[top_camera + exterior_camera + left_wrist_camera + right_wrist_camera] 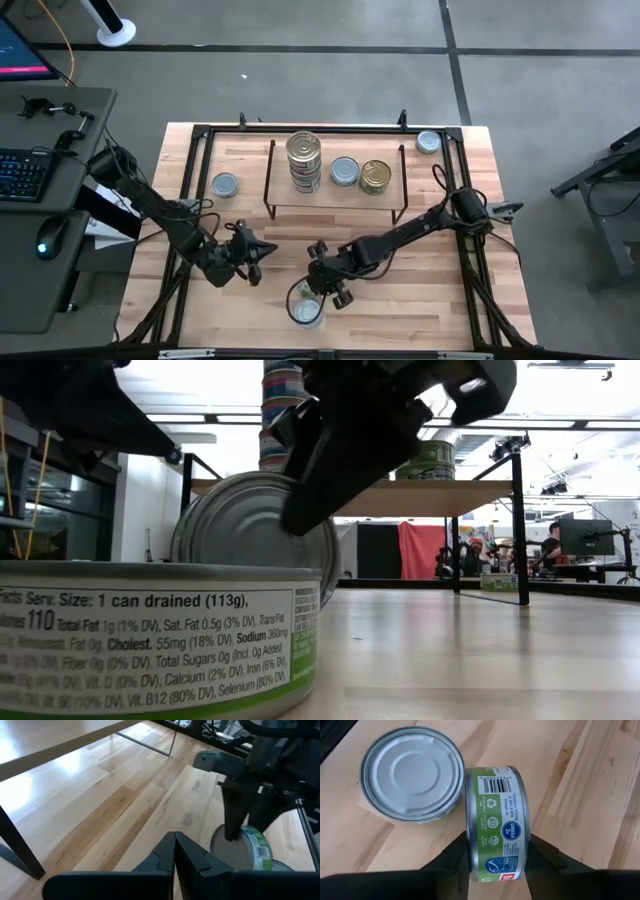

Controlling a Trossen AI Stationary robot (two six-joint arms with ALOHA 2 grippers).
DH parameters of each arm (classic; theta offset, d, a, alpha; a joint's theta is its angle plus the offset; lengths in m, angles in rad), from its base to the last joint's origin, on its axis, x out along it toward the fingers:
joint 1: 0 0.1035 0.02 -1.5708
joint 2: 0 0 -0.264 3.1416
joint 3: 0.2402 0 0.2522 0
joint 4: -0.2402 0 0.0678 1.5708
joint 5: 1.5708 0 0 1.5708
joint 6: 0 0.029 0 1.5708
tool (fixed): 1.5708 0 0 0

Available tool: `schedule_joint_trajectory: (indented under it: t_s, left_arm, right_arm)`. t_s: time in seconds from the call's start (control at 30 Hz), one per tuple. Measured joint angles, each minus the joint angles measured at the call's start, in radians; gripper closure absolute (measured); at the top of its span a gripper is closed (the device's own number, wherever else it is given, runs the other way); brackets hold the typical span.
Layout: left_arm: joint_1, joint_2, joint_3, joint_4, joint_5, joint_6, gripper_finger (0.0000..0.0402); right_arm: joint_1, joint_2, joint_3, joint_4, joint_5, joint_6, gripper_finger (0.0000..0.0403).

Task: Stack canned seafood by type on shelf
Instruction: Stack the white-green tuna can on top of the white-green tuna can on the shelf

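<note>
Right wrist view only: right tool [497, 855] clamping green-label tin [496, 820] on edge

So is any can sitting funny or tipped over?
Yes. The green-label can near the table's front edge stands on its rim instead of lying flat, with the right pincer pinching its two flat ends. Right beside it another can lies flat. Those on the shelf sit upright.

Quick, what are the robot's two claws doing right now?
Left gripper: shut, holding nothing.
Right gripper: closed on a green-labelled can standing on its edge, beside a silver can lying flat.
</note>
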State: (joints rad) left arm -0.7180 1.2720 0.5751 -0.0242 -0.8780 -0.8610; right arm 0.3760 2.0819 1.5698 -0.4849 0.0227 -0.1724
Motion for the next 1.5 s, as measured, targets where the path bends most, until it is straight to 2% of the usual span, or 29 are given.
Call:
schedule_joint_trajectory:
  t_s: [0.13, 0.3, 0.4, 0.57, 0.67, 1.03, 1.27, 1.5]
  left_arm:
    - [0.012, 0.000, 0.000, -0.010, 0.000, 0.000, 0.0402]
    - [0.013, 0.000, 0.000, -0.036, 0.001, 0.001, 0.0402]
    - [0.013, 0.000, 0.000, -0.057, 0.002, 0.001, 0.0402]
    - [0.014, 0.000, 0.000, -0.069, 0.001, 0.001, 0.0401]
    - [0.016, 0.000, 0.000, -0.069, 0.001, 0.010, 0.0402]
    - [0.019, 0.000, 0.000, -0.066, 0.004, 0.009, 0.0402]
    - [0.019, 0.000, 0.000, -0.067, 0.004, 0.009, 0.0402]
    - [0.019, 0.000, 0.000, -0.068, 0.004, 0.009, 0.0401]
  right_arm:
    - [0.024, -0.018, 0.048, -0.092, 0.060, 0.019, 0.0284]
    - [0.068, -0.093, 0.171, -0.316, 0.238, 0.015, 0.0284]
    - [0.096, -0.136, 0.235, -0.474, 0.412, 0.022, 0.0284]
    - [0.091, -0.209, 0.301, -0.710, 0.785, 0.044, 0.0284]
    - [0.048, -0.224, 0.309, -0.779, 0.922, 0.071, 0.0284]
    - [-0.171, -0.221, 0.261, -0.828, 0.965, 0.034, 0.0284]
    - [-0.229, -0.221, 0.260, -0.781, 0.931, -0.028, 0.0283]
    - [-0.278, -0.221, 0.260, -0.762, 0.864, -0.073, 0.0249]
